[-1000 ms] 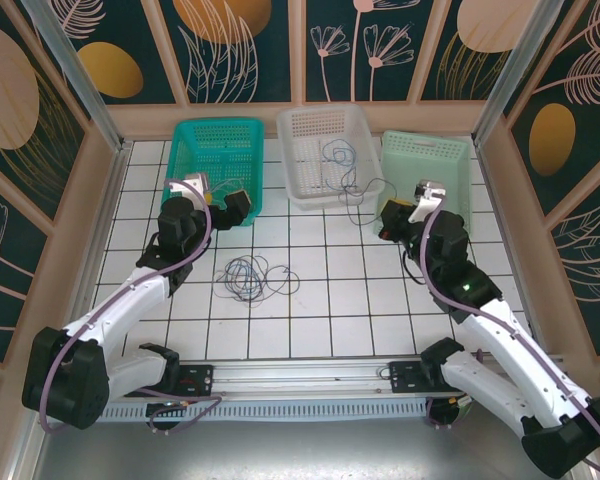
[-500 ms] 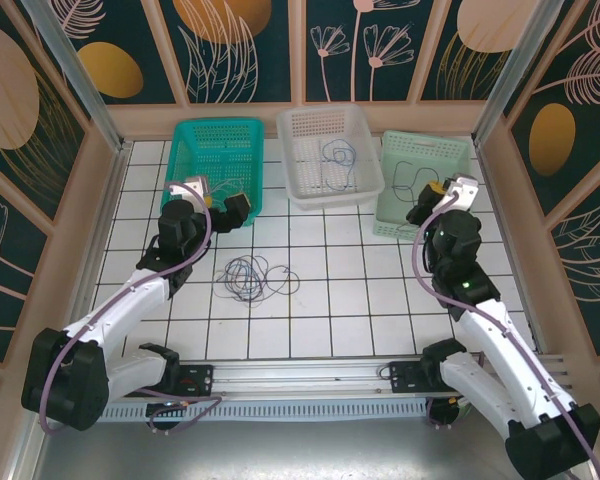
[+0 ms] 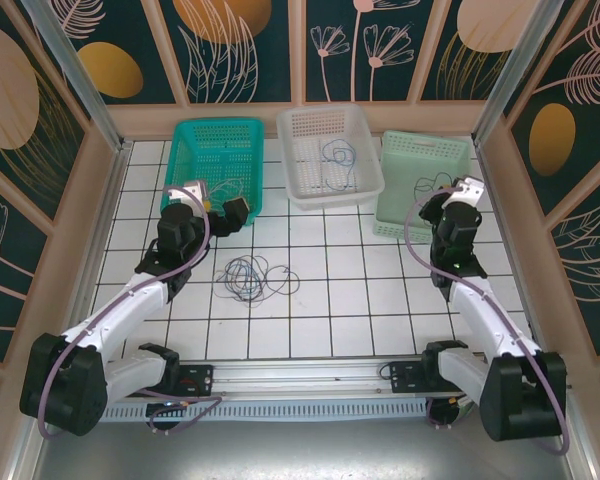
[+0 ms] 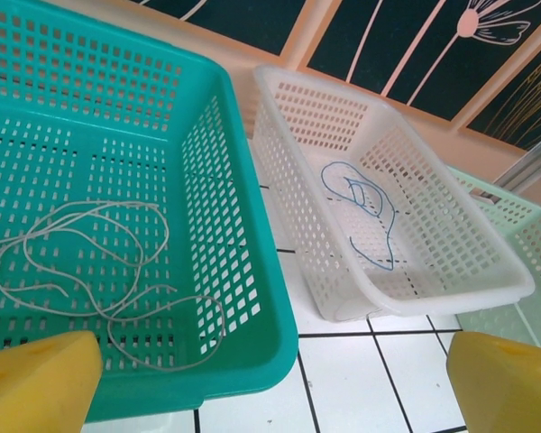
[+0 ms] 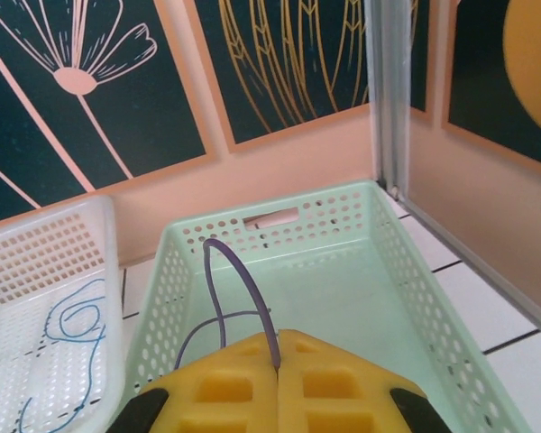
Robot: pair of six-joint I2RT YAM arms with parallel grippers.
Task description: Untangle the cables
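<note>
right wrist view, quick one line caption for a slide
Right gripper shut on a thin dark cable at the near end of the pale green basket.

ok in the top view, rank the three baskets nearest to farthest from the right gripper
1. mint basket, right side, beneath the right gripper, which pinches a cable
2. white basket, middle
3. teal basket, far left

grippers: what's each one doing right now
Left gripper: open, holding nothing.
Right gripper: shut on a thin dark cable.
</note>
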